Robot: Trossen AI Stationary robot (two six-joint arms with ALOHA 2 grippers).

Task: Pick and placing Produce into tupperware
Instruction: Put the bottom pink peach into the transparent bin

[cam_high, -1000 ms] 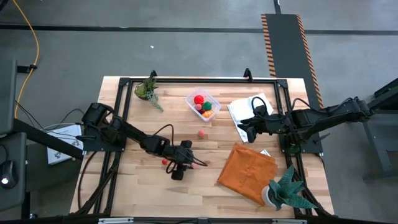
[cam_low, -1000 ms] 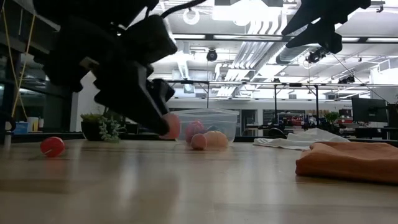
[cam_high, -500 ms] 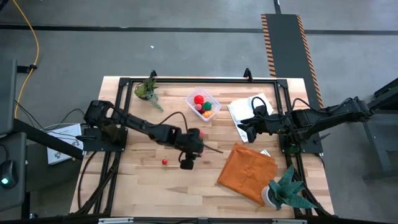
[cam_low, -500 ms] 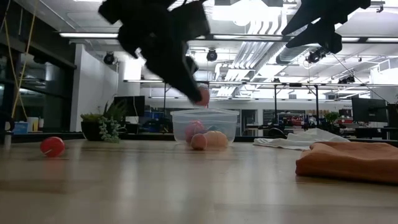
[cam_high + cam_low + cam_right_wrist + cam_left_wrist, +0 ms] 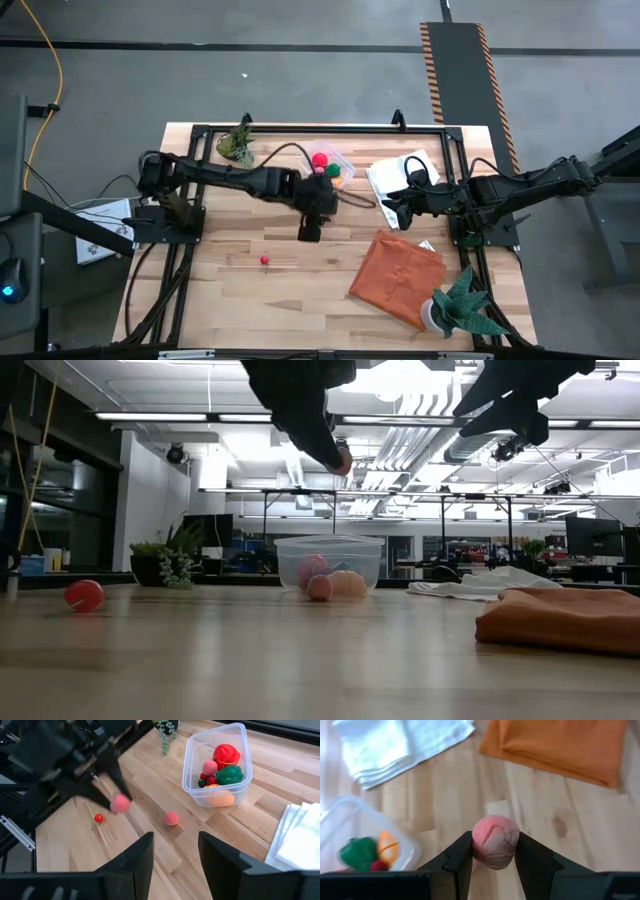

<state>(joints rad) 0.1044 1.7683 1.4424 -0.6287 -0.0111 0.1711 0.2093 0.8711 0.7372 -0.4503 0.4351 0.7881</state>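
My left gripper [image 5: 495,851] is shut on a pink ball of produce [image 5: 495,841], held high above the table beside the near edge of the clear tupperware [image 5: 330,565]. The tupperware [image 5: 216,766] holds red, green, orange and pink pieces. A second pink piece [image 5: 171,818] lies on the wood just in front of it. A small red piece [image 5: 265,260] lies nearer the table's near edge. My right gripper [image 5: 175,865] waits open over the white cloth [image 5: 400,175] at the right, with nothing between its fingers. My left gripper pinches the pink ball [image 5: 495,845] by its two opposite sides between the two fingers [image 5: 465,852]. The fingers slant down from the table's left. The ball is lifted clear, above the height of the tupperware's rim [image 5: 330,540].
A folded orange cloth [image 5: 395,265] lies right of centre. One potted plant [image 5: 238,145] stands at the far left, another [image 5: 460,305] at the near right corner. Bare wood stretches between the red piece and the orange cloth.
My left gripper has risen from just above the table and swung toward the far edge and a little right, up to the tupperware, carrying the pink ball clear of the wood. The red piece and the other pink piece have stayed where they were.
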